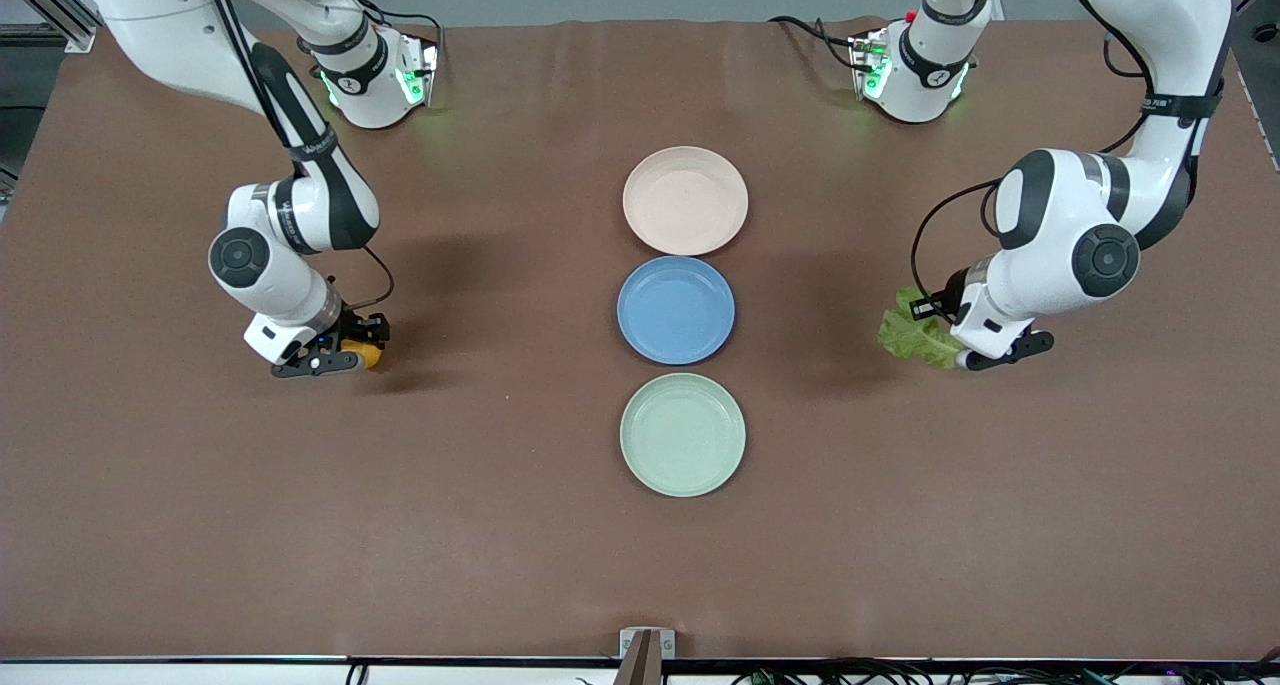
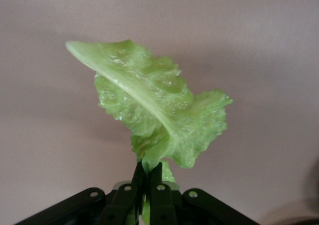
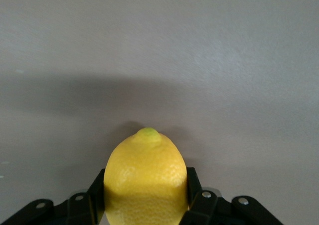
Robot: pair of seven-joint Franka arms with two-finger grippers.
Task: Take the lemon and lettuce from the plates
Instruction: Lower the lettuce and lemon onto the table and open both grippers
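Table first: brown cover, with three plates lined up down the middle. The beige-pink plate sits farthest from the front camera, the blue plate touches it in the middle, and the mint green plate is nearest. All three are bare, so both pickups look done to me.

Left gripper is over bare table toward the left arm's end, pinched tight on the lettuce. In the left wrist view the fingers are pressed together on just the lower edge of the lettuce, and the rest of the leaf sticks out free.

Right gripper is low over the table toward the right arm's end, clamped around the lemon. The right wrist view shows the lemon filling the gap between the fingers.

What could go wrong: the thin pinch on the leaf seems sketchy, and a quick swing could tear it or let it slide out. The lemon has a smooth, rounded skin, so it could squirt out if the grip eases, then roll away on the flat table.
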